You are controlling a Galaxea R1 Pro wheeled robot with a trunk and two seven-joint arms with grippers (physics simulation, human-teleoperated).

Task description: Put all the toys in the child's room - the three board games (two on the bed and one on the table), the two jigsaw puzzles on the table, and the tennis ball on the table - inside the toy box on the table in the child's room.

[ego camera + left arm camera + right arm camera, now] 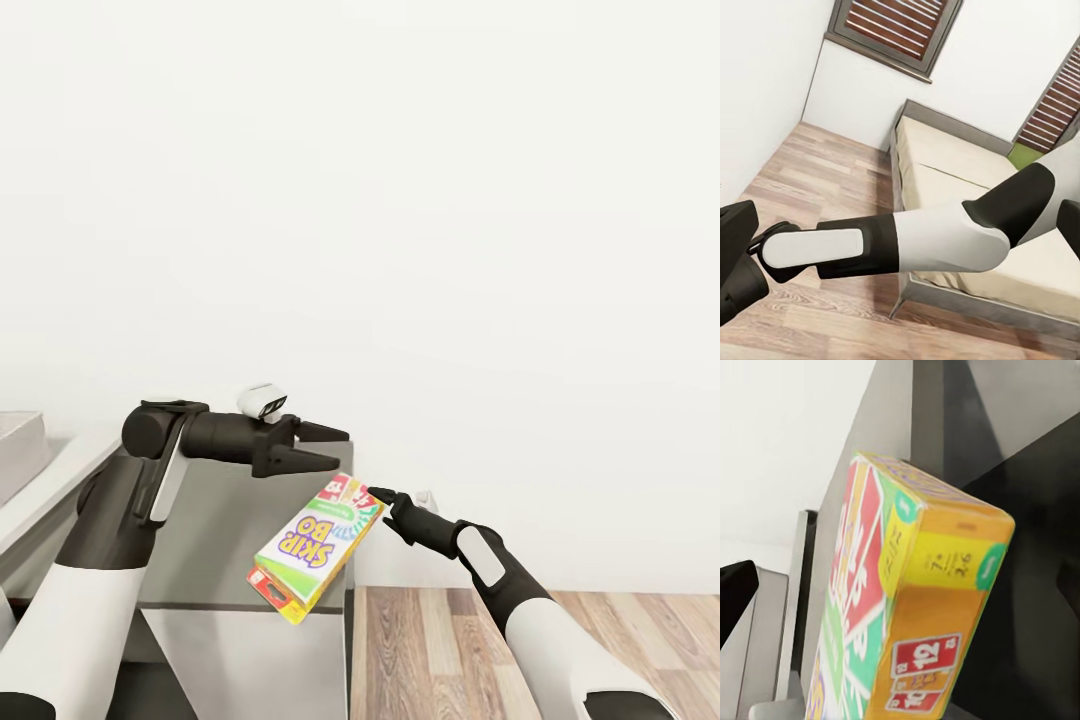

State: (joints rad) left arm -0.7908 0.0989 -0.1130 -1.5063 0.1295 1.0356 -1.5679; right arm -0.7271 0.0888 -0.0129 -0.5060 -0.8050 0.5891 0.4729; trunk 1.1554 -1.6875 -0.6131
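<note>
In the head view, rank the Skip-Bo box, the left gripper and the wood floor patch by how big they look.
1. Wood floor, largest.
2. SKIP-BO box.
3. Left gripper, smallest, though close to the box and nearer the camera, so that gap is unsure.

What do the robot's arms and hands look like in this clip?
Both arms have glossy white shells on the longer segments and matte black joints and wrists. The left hand ends in two tapered black fingers and carries a small white and grey camera module on its wrist. The right hand is black too, with a white inset panel on its forearm. No loose cables are visible.
</note>
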